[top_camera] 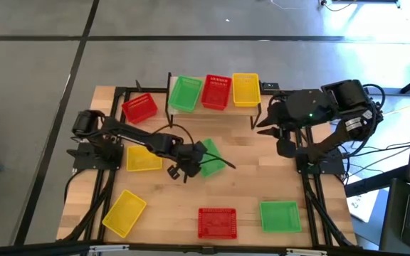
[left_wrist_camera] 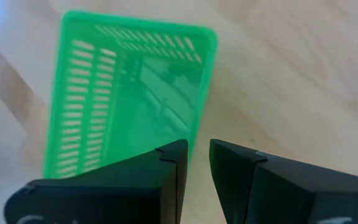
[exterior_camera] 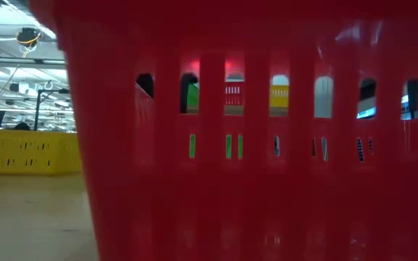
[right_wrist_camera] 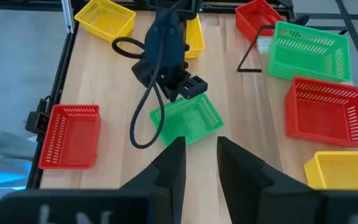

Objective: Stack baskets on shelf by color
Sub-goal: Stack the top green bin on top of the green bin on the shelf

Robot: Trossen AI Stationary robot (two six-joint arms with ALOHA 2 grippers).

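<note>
The shelf (top_camera: pixel 262 87) stands at the table's far edge and carries a green basket (top_camera: pixel 185 92), a red basket (top_camera: pixel 216 91) and a yellow basket (top_camera: pixel 245 89) side by side. Another green basket (top_camera: pixel 211 158) lies on the table's middle; it also shows in the left wrist view (left_wrist_camera: pixel 129 93). My left gripper (top_camera: pixel 180 171) hovers at its edge, fingers a narrow gap apart (left_wrist_camera: pixel 197 155) with only bare wood between them. My right gripper (top_camera: pixel 272 135) waits at the right, near the shelf, narrowly open and empty (right_wrist_camera: pixel 197 155).
Loose on the table are a red basket (top_camera: pixel 139 108) left of the shelf, a yellow basket (top_camera: pixel 143 158) by the left arm, and yellow (top_camera: pixel 124 212), red (top_camera: pixel 217 222) and green (top_camera: pixel 280 216) baskets along the near edge. The red one's wall (exterior_camera: pixel 252 145) fills the low view.
</note>
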